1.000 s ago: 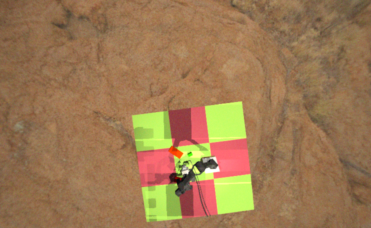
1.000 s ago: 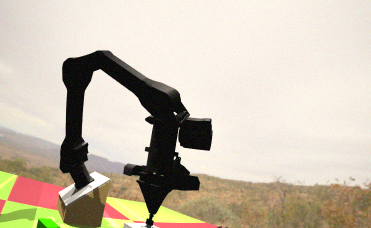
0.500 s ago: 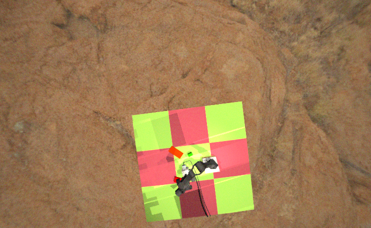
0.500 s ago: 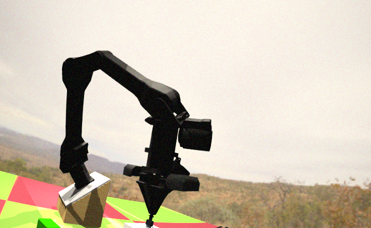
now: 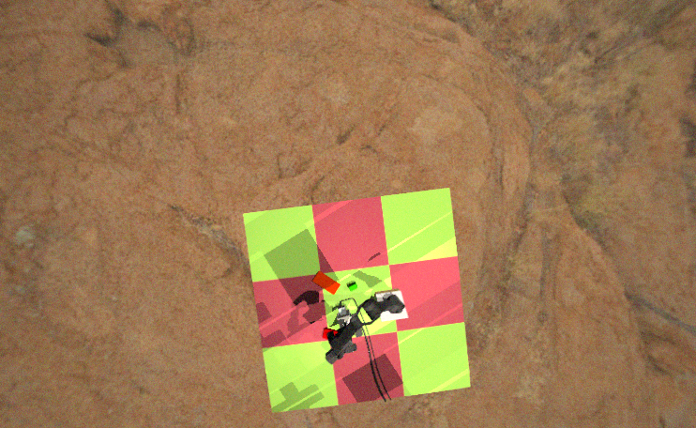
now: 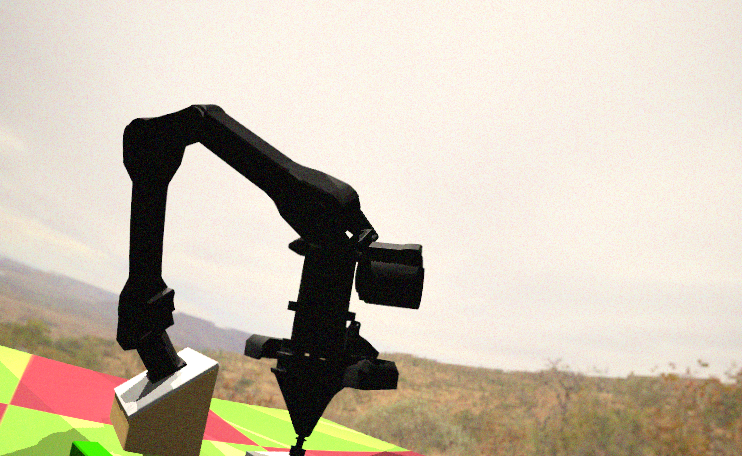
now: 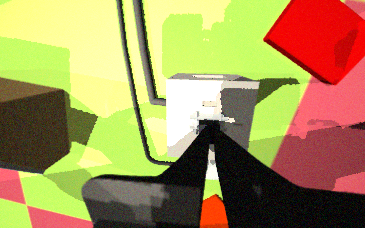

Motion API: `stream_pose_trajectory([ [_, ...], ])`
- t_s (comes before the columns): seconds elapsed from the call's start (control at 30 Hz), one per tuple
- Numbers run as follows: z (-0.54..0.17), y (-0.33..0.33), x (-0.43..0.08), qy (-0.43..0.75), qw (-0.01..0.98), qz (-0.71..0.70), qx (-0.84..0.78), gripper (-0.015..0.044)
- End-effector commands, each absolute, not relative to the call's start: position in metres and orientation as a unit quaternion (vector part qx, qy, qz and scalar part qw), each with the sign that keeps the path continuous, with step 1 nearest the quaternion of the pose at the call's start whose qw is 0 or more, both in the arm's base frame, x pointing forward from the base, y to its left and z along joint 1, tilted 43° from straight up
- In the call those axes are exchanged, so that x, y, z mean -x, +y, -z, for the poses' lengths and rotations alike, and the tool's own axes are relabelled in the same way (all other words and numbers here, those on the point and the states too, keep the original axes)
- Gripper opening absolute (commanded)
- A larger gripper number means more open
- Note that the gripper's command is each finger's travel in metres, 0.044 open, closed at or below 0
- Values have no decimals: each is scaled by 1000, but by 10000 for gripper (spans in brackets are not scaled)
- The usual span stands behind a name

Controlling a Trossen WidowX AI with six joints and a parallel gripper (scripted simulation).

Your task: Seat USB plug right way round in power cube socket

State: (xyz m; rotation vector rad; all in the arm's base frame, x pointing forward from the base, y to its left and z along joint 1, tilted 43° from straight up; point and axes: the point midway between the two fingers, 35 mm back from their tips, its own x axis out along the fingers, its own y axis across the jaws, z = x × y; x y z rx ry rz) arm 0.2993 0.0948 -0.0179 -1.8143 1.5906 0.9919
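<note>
The white power cube (image 5: 343, 314) (image 6: 257, 453) (image 7: 182, 100) stands under the arm's hand, its top partly in shadow. My gripper (image 6: 300, 436) (image 7: 211, 135) points straight down over the cube and is shut on the USB plug. The plug (image 6: 297, 450) shows only as a small dark piece below the fingertips, at the cube's top. The fingers hide most of it and the socket it stands over in the wrist view, so its depth and which way round it is cannot be told. A small slot (image 7: 210, 104) shows on the cube's top beside the fingertips.
A red block (image 5: 325, 332) (image 7: 325, 40) lies near the cube. An orange block (image 5: 325, 282) (image 7: 213, 212) and a green block (image 5: 352, 285) (image 6: 90, 450) lie on other sides. Black cables (image 5: 370, 350) (image 7: 145, 60) run beside the cube. The arm's wedge-shaped base (image 6: 167, 419) (image 7: 20, 125) stands nearby.
</note>
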Motion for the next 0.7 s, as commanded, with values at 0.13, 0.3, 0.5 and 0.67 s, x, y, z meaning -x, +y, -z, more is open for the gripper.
stream_pose_trajectory([
  [0.13,19,94,-300,587,261,-367,673,0],
  [0.3,20,93,-300,587,261,-367,673,0],
  [0.5,20,93,-300,587,261,-367,673,0],
  [0.67,20,93,-300,587,261,-367,673,0],
])
